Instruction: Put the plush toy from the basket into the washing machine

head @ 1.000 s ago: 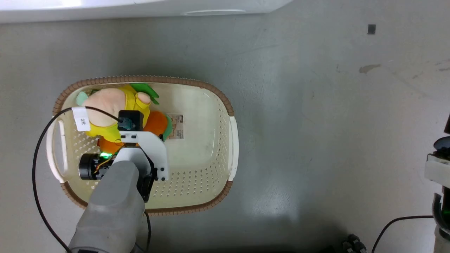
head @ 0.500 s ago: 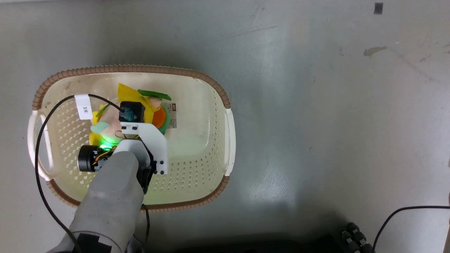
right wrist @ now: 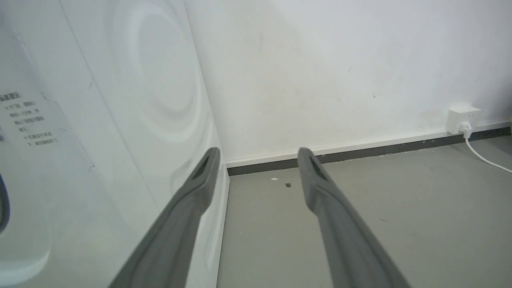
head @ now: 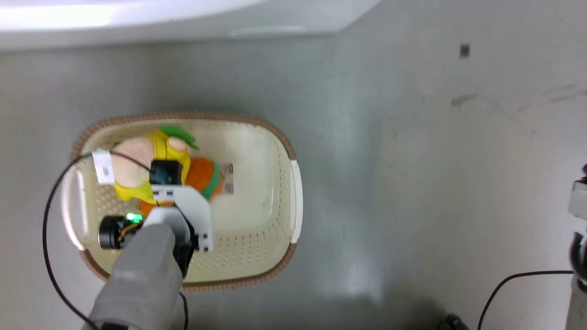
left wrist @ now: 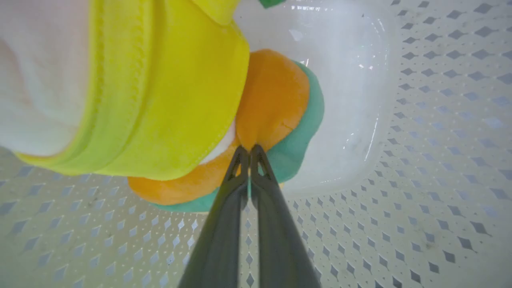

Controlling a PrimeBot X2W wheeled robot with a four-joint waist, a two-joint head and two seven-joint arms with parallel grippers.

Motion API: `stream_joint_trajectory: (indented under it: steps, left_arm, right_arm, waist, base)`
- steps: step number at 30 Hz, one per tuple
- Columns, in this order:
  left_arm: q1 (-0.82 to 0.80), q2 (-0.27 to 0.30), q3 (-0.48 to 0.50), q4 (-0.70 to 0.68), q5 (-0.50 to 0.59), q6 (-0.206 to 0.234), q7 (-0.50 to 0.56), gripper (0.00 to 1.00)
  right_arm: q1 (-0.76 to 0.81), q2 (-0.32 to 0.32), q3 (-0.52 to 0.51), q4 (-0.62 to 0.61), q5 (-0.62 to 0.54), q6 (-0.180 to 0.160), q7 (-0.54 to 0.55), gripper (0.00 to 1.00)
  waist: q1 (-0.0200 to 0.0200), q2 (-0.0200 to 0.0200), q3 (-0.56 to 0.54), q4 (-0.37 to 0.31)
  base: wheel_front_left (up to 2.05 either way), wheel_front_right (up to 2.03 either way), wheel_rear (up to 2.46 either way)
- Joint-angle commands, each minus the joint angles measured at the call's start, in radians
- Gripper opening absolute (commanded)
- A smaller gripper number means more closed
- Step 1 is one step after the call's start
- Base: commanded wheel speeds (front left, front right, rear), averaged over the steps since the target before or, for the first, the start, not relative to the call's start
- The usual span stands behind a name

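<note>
Plush toy [left wrist: 180, 100] is pinched in left hand [left wrist: 249, 150].

Floor [head: 412, 183]: grey, smooth, lightly scuffed, with a soft sheen.
Standing on it: one cream perforated basket [head: 183, 113] with brown rim, at the head view's left; one white washing machine [head: 137, 23] along the top edge, apart from the basket. Surface marks: a small dark square mark [head: 464, 50] and a brownish stain [head: 461, 100], upper right. One white cord [right wrist: 486, 160] lies near the wall.
</note>
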Motion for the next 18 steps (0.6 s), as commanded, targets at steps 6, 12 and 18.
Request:
stream_joint_trajectory:
  steps: [6,12,18]
  left_arm:
    - [0.075,-0.009,-0.017,0.001,-0.003,-0.029,-0.062,0.0]
    - [0.144,-0.017,-0.032,0.001,-0.006,-0.055,-0.138,0.0]
    - [0.187,-0.018,-0.041,-0.005,-0.009,-0.068,-0.218,0.0]
  right_arm:
    - [0.048,0.0,0.025,0.043,0.002,-0.001,-0.004,1.0]
    - [0.114,0.0,0.048,0.077,0.001,-0.001,-0.004,1.0]
    - [0.177,0.0,0.055,0.102,-0.001,-0.001,-0.004,1.0]
  waist:
    - [0.0,0.0,-0.191,0.018]
    - [0.0,0.0,-0.33,0.039]
    - [0.0,0.0,-0.446,0.058]
  base:
    - [0.0,0.0,0.0]
    - [0.0,0.0,0.0]
    - [0.0,0.0,0.0]
